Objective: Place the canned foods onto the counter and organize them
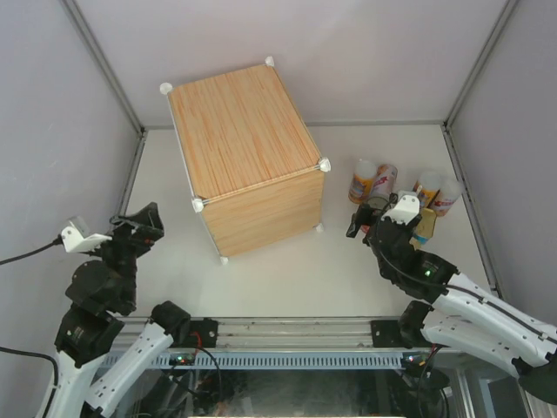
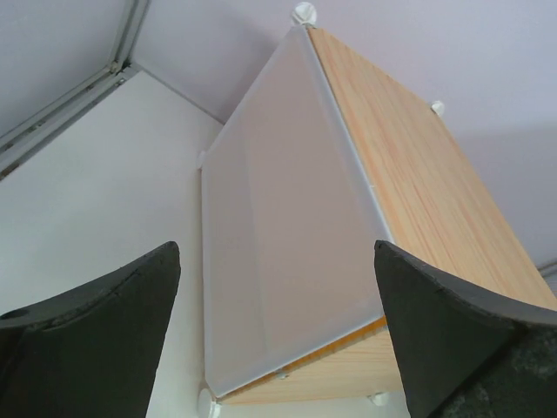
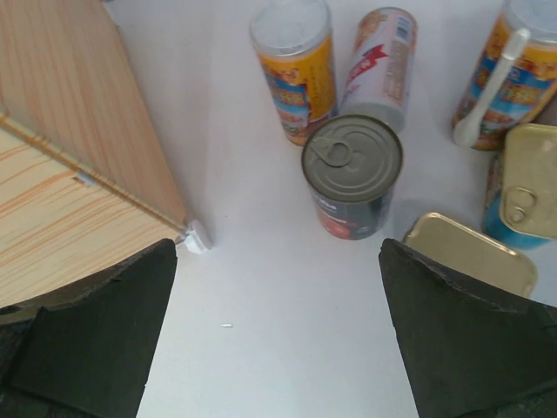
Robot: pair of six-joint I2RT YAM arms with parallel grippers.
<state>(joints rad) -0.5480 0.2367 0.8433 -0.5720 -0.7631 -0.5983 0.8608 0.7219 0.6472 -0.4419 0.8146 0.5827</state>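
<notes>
Plainly, the task stood at its start: no can was on the counter, and neither of my grippers held one.

Left side: my left gripper (image 1: 146, 219) hung over the table's (image 1: 287, 279) left edge, fingers spread wide with nothing between them. Its wrist view looked along the counter's frosted side panel. It was well apart from every can.

Centre: the counter (image 1: 239, 131) stood at an angle on the table, its wood-grain top bare of cans as far as the top view showed. Its inside was hidden from me.

Right side: all the cans were grouped on the table to the right of the counter.
- Four tall cans (image 1: 362, 180) stood in a loose row at the far side.
- The tomato can (image 3: 352, 170) stood upright just in front of them, pull-tab lid up.
- Two flat tins (image 3: 470, 252) lay to its right, close together. I could not tell whether they touched.

My right gripper (image 3: 278, 252) hovered above this group, fingers spread, the tomato can lying just ahead of the gap between them. It touched nothing that I could see.

Judgement: every can was left to move. The tomato can looked the likely first pick. Placing and ordering on the counter were all outstanding.
</notes>
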